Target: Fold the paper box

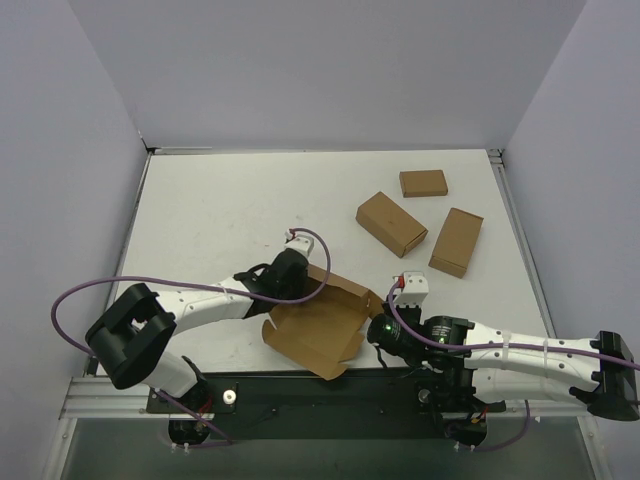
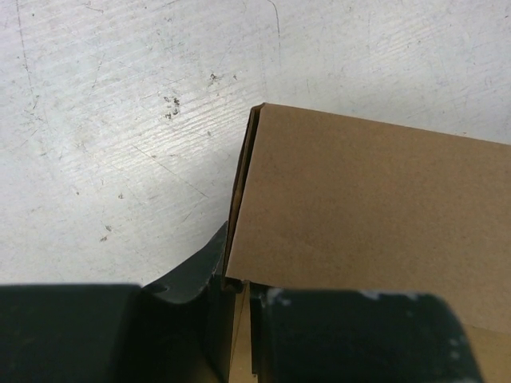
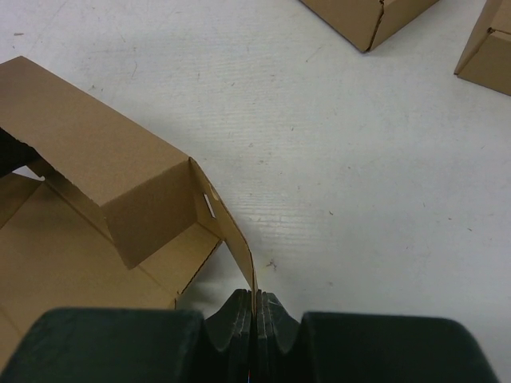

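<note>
The paper box [image 1: 318,328] is a brown cardboard blank lying near the table's front edge, with its far wall and right flap raised. My left gripper [image 1: 296,284] is at its far left corner. In the left wrist view the upright wall [image 2: 359,191] runs down between the dark fingers [image 2: 185,279], and the left gripper [image 2: 239,327] is shut on it. My right gripper [image 1: 381,322] is at the box's right side. In the right wrist view the right gripper [image 3: 256,309] is shut on the thin edge of a slotted side flap [image 3: 227,227].
Three small ready-made brown boxes sit at the back right: one [image 1: 391,222], one [image 1: 423,183] and one [image 1: 456,241]. Two of them show at the top of the right wrist view, one [image 3: 367,16] and another [image 3: 487,48]. The white table [image 1: 220,210] is walled at the left, back and right.
</note>
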`<state>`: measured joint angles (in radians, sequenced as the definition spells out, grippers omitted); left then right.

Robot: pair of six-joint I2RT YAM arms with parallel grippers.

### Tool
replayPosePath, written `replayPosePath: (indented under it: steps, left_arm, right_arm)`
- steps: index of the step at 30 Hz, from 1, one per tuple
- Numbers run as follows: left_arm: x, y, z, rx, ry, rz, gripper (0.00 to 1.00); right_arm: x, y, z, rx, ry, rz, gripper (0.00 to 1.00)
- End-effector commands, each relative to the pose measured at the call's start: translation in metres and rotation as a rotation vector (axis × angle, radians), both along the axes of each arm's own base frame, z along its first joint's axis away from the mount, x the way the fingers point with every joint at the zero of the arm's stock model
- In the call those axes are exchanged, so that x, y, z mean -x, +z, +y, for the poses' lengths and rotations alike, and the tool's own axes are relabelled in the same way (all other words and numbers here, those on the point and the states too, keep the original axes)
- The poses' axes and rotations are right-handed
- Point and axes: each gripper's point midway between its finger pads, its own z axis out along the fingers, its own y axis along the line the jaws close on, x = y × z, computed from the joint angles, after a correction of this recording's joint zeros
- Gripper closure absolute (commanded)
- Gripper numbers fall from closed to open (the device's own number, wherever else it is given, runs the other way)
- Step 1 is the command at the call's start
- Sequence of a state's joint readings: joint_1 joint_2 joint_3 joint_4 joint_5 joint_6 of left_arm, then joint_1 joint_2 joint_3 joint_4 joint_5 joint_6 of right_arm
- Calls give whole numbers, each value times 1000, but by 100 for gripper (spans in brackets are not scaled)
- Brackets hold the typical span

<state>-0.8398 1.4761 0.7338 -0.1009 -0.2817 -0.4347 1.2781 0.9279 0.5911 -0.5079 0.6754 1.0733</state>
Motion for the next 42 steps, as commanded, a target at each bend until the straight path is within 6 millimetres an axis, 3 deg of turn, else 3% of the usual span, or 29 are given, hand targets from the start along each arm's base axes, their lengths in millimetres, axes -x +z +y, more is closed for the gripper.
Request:
replayPosePath:
  steps: [1, 19, 21, 24, 27, 28, 30, 38, 42]
  left_arm:
    - [-8, -8, 33, -163, 105, -19, 100]
    - [-12, -9, 53, -301, 206, -60, 100]
    - [-12, -10, 52, -288, 209, -57, 100]
    - [-10, -6, 34, -186, 178, -55, 100]
    - [-7, 2, 17, -80, 134, -63, 92]
    - [-5, 3, 16, -64, 119, -63, 83]
    - [-5, 15, 7, -1, 94, -87, 76]
    - [9, 32, -2, 94, -37, -122, 40]
    - [20, 41, -7, 154, -91, -109, 34]
  right_arm:
    - [-6, 15, -10, 40, -34, -54, 100]
    - [-5, 24, -3, 30, -27, -82, 100]
    - [-5, 24, -2, 32, -29, -84, 100]
    - [-6, 24, -3, 42, -36, -92, 100]
    - [-8, 19, -5, 73, -42, -106, 100]
    - [-9, 20, -6, 78, -44, -118, 100]
    - [-9, 19, -5, 91, -41, -127, 100]
    - [-12, 22, -2, 122, -37, -156, 100]
    - [-12, 21, -3, 127, -41, -161, 100]
